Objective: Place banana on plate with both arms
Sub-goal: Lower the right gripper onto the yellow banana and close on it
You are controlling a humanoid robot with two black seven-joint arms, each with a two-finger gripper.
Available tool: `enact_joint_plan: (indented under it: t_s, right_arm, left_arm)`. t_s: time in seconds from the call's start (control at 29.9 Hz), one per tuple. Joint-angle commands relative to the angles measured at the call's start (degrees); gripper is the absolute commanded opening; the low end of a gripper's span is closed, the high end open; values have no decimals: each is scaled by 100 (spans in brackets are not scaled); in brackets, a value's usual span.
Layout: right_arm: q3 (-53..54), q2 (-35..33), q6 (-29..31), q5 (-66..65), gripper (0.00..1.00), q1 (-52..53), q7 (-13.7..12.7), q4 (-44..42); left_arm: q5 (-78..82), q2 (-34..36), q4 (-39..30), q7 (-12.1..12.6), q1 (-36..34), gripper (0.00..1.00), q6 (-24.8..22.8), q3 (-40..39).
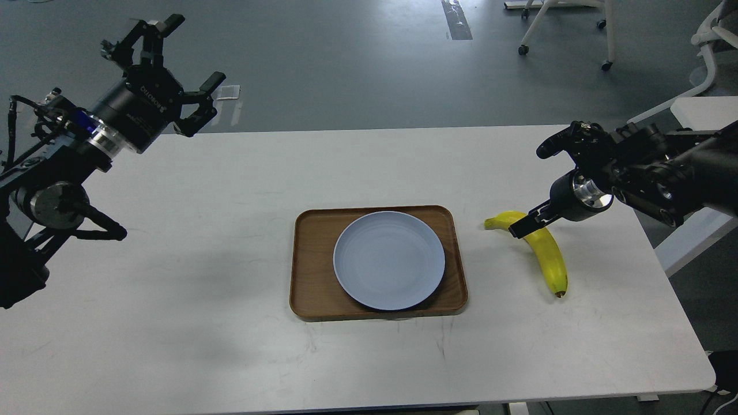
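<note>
The yellow banana (pixel 549 255) lies on the white table (pixel 202 288), to the right of the tray, its dark tip toward the front. The pale blue plate (pixel 389 260) sits empty on a brown wooden tray (pixel 311 259) at the table's middle. My right gripper (pixel 533 190) comes in from the right with its fingers spread wide open; its lower finger (pixel 527 223) overlaps the banana's far end in the view, and whether they touch I cannot tell. My left gripper (pixel 173 60) is open and empty, raised high over the table's far left corner, far from the banana and the plate.
Wheeled chair bases (pixel 568 34) stand on the grey floor beyond the table. A second white surface (pixel 706 112) is at the right, behind my right arm. The table's right edge is close to the banana.
</note>
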Motion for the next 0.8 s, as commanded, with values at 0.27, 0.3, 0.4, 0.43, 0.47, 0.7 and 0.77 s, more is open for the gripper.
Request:
enact_joint_plan:
  t_s: [0.27, 0.3, 0.4, 0.43, 0.47, 0.7, 0.77]
  right_arm:
    - [-9, 7, -11, 30, 78, -277, -1, -30]
    - [-18, 6, -19, 30, 66, -286, -1, -21]
    - [-27, -11, -19, 39, 42, -303, -1, 6]
    - [-27, -11, -19, 39, 35, -321, -1, 6]
    - [-27, -20, -19, 39, 22, -321, -1, 14]
    - [-27, -361, -11, 47, 12, 117, -1, 479]
    - [-27, -572, -2, 47, 12, 328, -1, 646]
  left_arm:
    - [0, 53, 2, -17, 25, 98, 1, -10]
    - [0, 53, 2, -18, 25, 98, 1, -10]
    - [0, 62, -7, -18, 34, 98, 1, -10]
    - [0, 62, 2, -18, 34, 98, 1, -10]
    - [0, 70, 2, -18, 34, 98, 1, -10]
    - [0, 79, -7, -26, 34, 98, 1, -19]
    - [0, 79, -7, -26, 34, 98, 1, -19]
